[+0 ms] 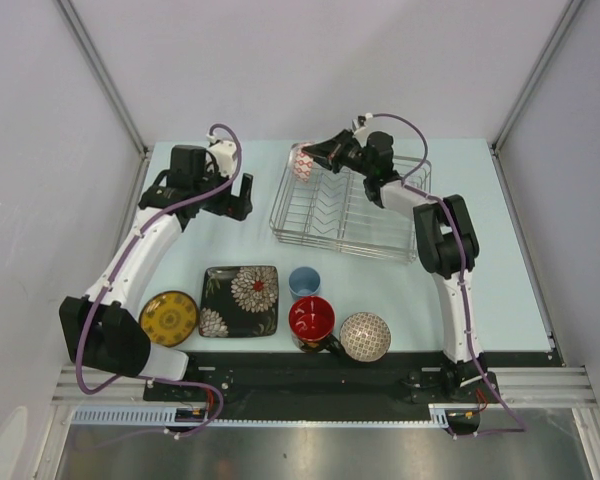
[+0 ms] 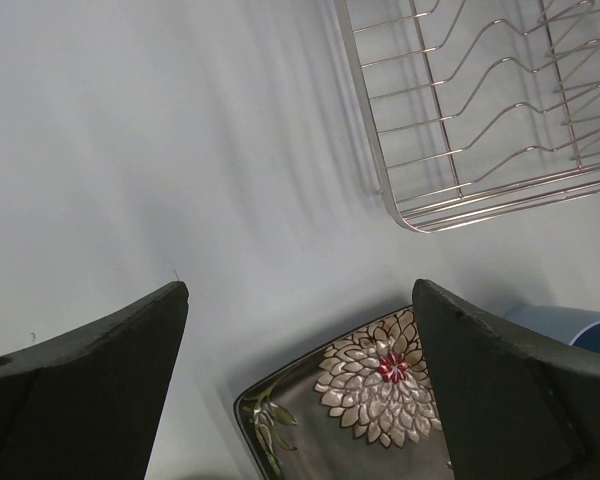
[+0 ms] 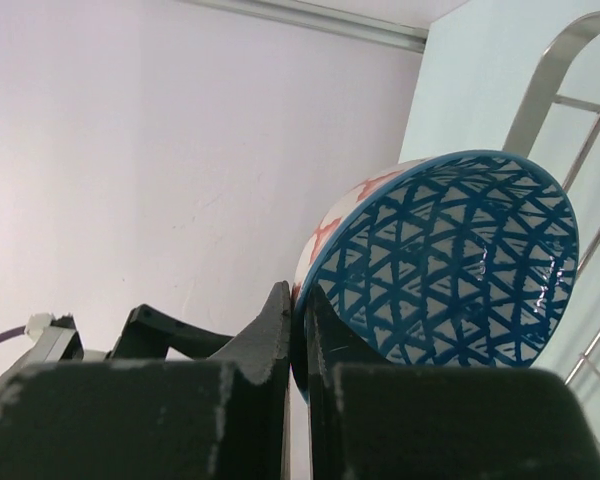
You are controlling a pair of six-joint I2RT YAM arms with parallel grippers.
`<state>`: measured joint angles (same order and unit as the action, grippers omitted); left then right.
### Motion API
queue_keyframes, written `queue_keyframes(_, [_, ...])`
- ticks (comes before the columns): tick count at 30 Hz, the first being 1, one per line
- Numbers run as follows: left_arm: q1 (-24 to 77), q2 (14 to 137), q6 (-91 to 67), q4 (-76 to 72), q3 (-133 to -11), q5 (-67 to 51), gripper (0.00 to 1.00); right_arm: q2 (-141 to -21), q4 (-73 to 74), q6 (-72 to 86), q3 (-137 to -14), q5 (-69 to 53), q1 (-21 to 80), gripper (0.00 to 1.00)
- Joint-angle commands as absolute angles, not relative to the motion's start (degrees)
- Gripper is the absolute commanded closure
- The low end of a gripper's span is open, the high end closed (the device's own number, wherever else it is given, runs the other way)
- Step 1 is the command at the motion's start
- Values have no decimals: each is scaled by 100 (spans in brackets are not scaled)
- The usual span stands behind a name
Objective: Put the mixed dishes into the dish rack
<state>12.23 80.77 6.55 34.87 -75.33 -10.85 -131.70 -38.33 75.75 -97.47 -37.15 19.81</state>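
Right end effector (image 3: pixel 298 305) pinching bowl (image 3: pixel 450 270), rack (image 3: pixel 542 88) alongside

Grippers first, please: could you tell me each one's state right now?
Left gripper: jaws open, empty.
Right gripper: jaws closed on the blue patterned bowl.

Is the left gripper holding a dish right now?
No. In the left wrist view the left gripper has its fingers spread wide with nothing between them; the black square floral plate lies below, untouched.
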Motion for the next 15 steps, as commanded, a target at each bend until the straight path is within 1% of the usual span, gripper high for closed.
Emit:
queue_keyframes(1, [1134, 7840, 835, 3375, -7462, -1055, 0, -13386, -4061, 7577, -10239, -3771, 2065, 100])
queue_keyframes(7, [1090, 7849, 817, 3357, -7436, -1116, 0, -13324, -3964, 7339, -9809, -3648, 2074, 100])
queue_keyframes(15, [1055, 7735, 835, 3375, -7400, -1160, 0, -13553, -3534, 7005, -10054, -3753, 1969, 100])
